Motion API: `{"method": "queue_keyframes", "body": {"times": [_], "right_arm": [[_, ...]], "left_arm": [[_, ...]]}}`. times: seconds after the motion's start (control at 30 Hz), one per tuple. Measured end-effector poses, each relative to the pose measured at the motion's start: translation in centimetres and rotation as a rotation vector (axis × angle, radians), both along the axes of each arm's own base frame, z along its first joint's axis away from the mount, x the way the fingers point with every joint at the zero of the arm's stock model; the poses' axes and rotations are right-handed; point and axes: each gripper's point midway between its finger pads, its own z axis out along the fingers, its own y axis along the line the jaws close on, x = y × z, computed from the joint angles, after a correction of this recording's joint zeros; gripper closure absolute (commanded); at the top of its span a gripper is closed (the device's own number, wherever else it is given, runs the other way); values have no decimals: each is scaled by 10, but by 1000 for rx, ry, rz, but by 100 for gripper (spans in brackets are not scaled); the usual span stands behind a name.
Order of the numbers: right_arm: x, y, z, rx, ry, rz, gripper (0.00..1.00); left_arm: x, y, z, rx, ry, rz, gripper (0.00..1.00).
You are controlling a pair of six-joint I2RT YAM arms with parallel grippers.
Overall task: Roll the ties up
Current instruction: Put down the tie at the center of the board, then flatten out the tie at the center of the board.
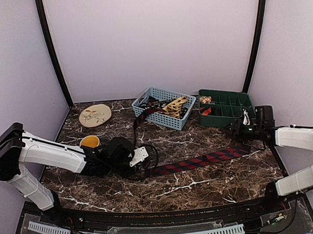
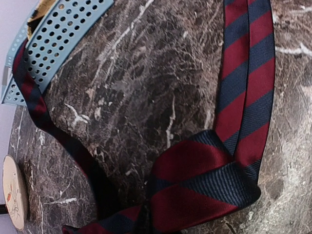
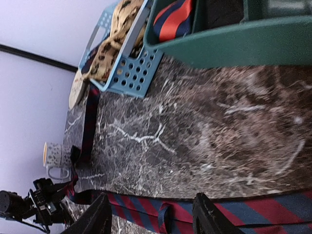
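Observation:
A dark tie with red diagonal stripes [image 1: 201, 161] lies flat across the marble table, and its narrow end runs up to the blue basket [image 1: 170, 119]. My left gripper [image 1: 140, 157] is shut on the tie's folded middle [image 2: 204, 190]; its fingers are hidden in the left wrist view. My right gripper [image 1: 236, 134] stands open high over the wide end. Its black fingertips [image 3: 209, 214] are well above the tie [image 3: 273, 214], with the right gripper [image 3: 151, 217] holding nothing. A tan-gold patterned tie [image 3: 114, 44] sits in the basket [image 3: 131, 73].
A green divided tray [image 1: 219, 120] at the back right holds a rolled striped tie [image 3: 173, 19]. A round tan disc [image 1: 95, 115] lies at the back left. A yellow mug [image 1: 89, 142] stands beside the left arm. The walls close in on both sides.

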Motion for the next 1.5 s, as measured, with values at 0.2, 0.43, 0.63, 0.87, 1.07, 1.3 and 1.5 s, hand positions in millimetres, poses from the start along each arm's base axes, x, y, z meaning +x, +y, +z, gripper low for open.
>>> {"method": "queue_keyframes", "body": {"times": [0.2,0.43,0.63,0.87,1.07,1.3,1.5], "right_arm": [[-11,51,-36,-29,110,160,51],[-16,51,-75,-71,213,168,56],[-14,44,-99,-106,269,144,59],[-2,20,-100,-91,274,67,60],[-7,-24,-99,-125,317,-75,60],[-19,-57,-97,-149,364,-163,62],[-18,-33,-79,-161,327,-62,63]], "left_arm": [[-8,7,-21,112,101,8,38],[-23,4,6,5,216,-24,13],[5,15,79,-236,164,30,14],[73,29,121,-385,86,199,17],[140,31,102,-413,133,345,22],[204,17,75,-441,193,393,24],[243,2,59,-511,253,369,31]]}}
